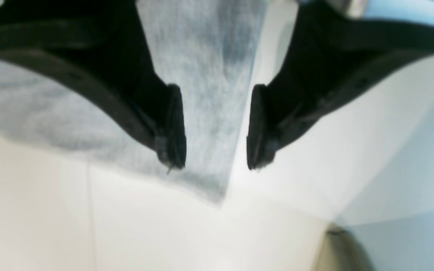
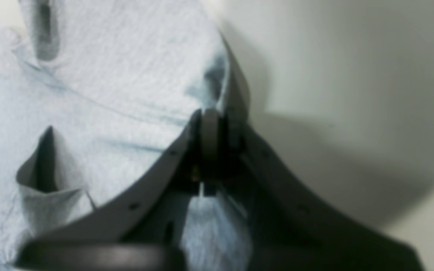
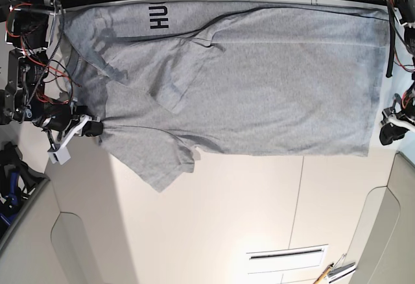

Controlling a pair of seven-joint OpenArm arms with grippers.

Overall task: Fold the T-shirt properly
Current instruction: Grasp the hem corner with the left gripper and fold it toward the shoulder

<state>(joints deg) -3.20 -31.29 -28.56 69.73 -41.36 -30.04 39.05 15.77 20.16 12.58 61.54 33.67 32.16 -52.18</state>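
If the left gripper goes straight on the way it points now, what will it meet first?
Probably the T-shirt: the open left gripper points down at its grey corner, with the white table right beneath. How high it hangs above the cloth is unclear.

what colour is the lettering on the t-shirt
Black, on the light heather-grey T-shirt; the lettering shows best in the base view.

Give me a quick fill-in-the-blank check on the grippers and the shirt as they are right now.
1. The right gripper is ____ on the T-shirt fabric.
2. The left gripper has its jaws ____, with nothing between them.
3. In the base view, the black letters on the T-shirt read ____.
4. The T-shirt lies on a ____ table.

Missing words: shut; open; HU; white
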